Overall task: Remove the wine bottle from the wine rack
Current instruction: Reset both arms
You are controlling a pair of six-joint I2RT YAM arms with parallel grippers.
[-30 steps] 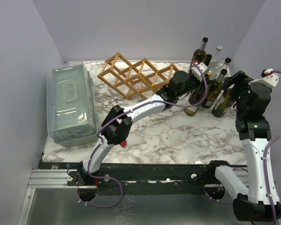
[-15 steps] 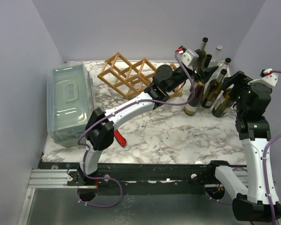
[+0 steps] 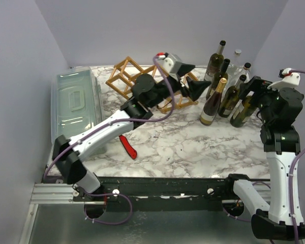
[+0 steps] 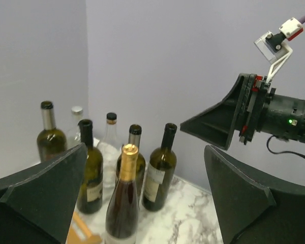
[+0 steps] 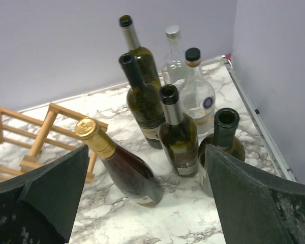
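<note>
Hiding part of wine rack (image 3: 123, 76), left gripper (image 3: 199, 76) spread, right gripper (image 5: 147, 155) spread, wine bottle (image 3: 212, 104) upright

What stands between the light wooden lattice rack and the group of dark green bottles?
A brown bottle with a gold foil cap, shown in the right wrist view.

This is a robot test cell in a lab: bare lavender walls (image 3: 157, 30) box in a marble-patterned table (image 3: 193, 147) on its left, far and right sides. Two robot arms (image 3: 99, 137) are bolted to a metal rail (image 3: 51, 192) at the near edge. A wine rack (image 3: 126, 76), bottles (image 3: 229, 99) and a plastic box (image 3: 76, 112) sit on the table.
</note>
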